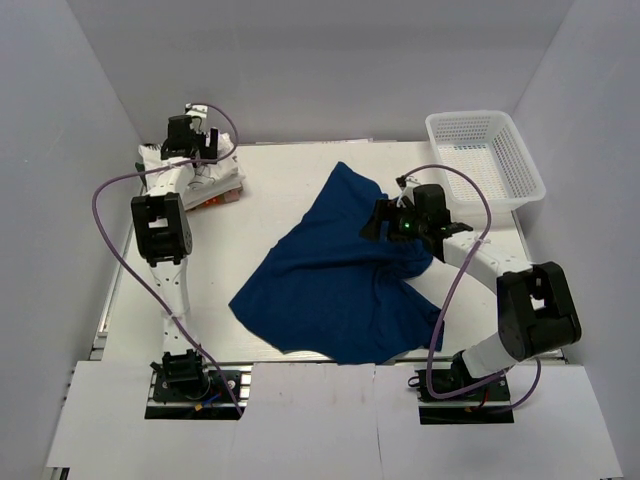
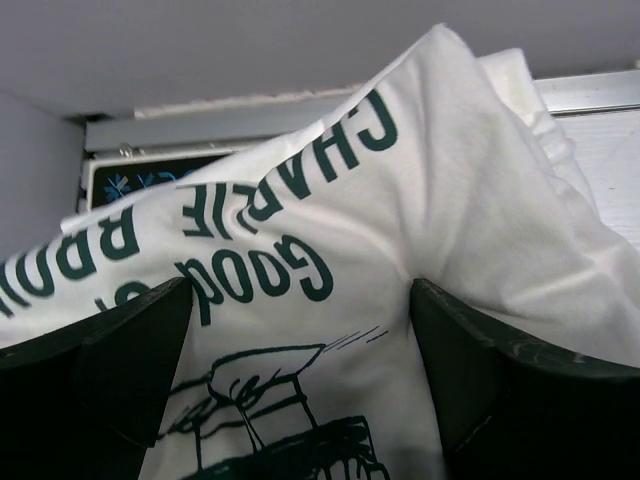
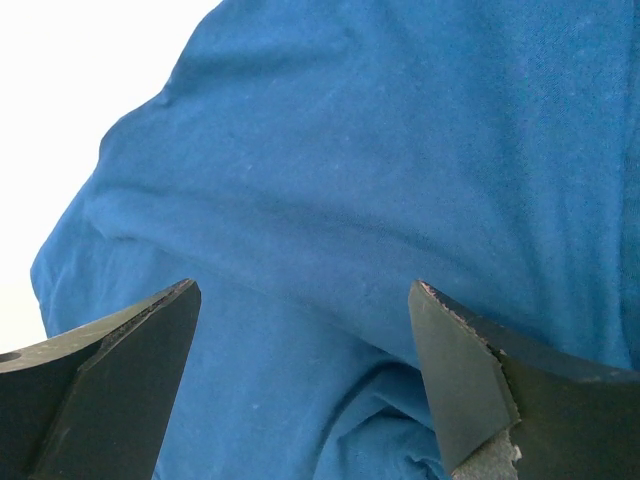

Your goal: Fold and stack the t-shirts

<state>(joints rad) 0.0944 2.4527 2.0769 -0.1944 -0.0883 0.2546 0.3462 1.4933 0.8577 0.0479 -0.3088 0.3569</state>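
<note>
White bench [image 1: 300, 175], grey walls. Navy t-shirt [image 1: 320, 290] lies crumpled mid-bench: soft matte knit, irregular folds. Right gripper [image 1: 376, 224] sits over its right side, jaws released wide. White t-shirt [image 2: 450, 200] with dark green print is bunched far left, left gripper [image 2: 300, 290] on it, jaws released. White plastic mesh basket [image 1: 485, 155] far right.

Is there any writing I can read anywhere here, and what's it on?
"CHARLIE": white t-shirt, upside down in the left wrist view.
"Good": same shirt, next word hidden.
"BRO": same shirt, rest cut off.
Dark panel behind: blurred, unreadable.
Blue t-shirt, basket: none.
</note>
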